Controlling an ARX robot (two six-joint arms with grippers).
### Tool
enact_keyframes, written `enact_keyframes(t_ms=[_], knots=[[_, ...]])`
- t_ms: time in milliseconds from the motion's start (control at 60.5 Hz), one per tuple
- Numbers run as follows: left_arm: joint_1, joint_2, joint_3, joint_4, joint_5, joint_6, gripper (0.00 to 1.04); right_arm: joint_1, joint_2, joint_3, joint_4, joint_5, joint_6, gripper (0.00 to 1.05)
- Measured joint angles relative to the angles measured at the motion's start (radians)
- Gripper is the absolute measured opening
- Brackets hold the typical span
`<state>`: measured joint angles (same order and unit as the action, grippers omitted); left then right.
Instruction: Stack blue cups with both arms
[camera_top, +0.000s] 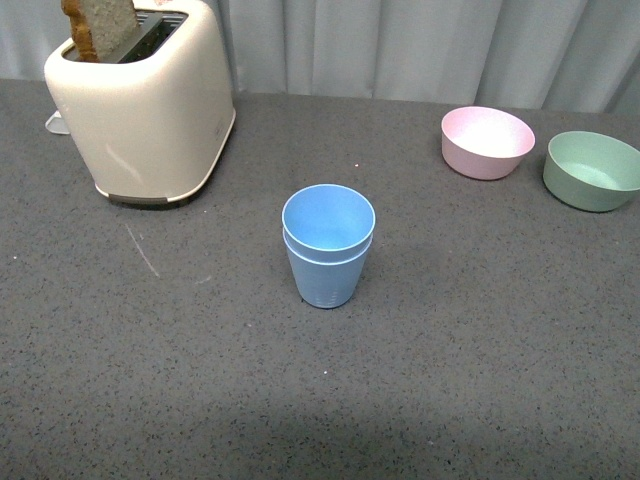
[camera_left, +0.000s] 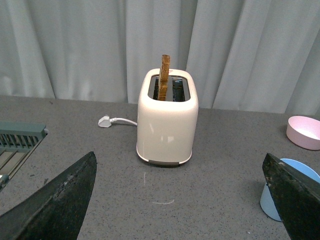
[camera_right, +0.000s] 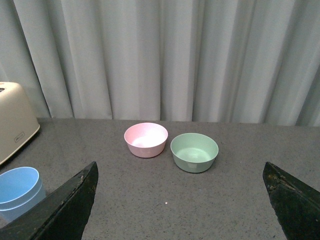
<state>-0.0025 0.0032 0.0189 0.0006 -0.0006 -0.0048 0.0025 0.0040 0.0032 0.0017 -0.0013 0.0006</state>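
Note:
The two blue cups (camera_top: 328, 245) stand upright in the middle of the grey table, one nested inside the other. Neither arm shows in the front view. In the left wrist view the stack (camera_left: 276, 200) sits partly behind one finger, and my left gripper (camera_left: 182, 220) is open and empty over bare table. In the right wrist view the stack (camera_right: 19, 192) shows beside one finger, and my right gripper (camera_right: 182, 220) is open and empty, well apart from it.
A cream toaster (camera_top: 140, 105) with a slice of bread in it stands at the back left, its plug (camera_left: 105, 121) on the table. A pink bowl (camera_top: 487, 142) and a green bowl (camera_top: 592, 170) stand at the back right. A grey rack (camera_left: 20, 137) shows in the left wrist view.

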Motion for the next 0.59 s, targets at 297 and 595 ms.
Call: enact_keyframes(t_ms=[297, 595], knots=[[0.0, 0.0, 0.0, 0.0, 0.0, 0.0, 0.98, 0.0, 0.0, 0.0, 0.0, 0.0, 0.0, 0.95], [0.0, 0.0, 0.0, 0.0, 0.0, 0.0, 0.98, 0.0, 0.0, 0.0, 0.0, 0.0, 0.0, 0.95]])
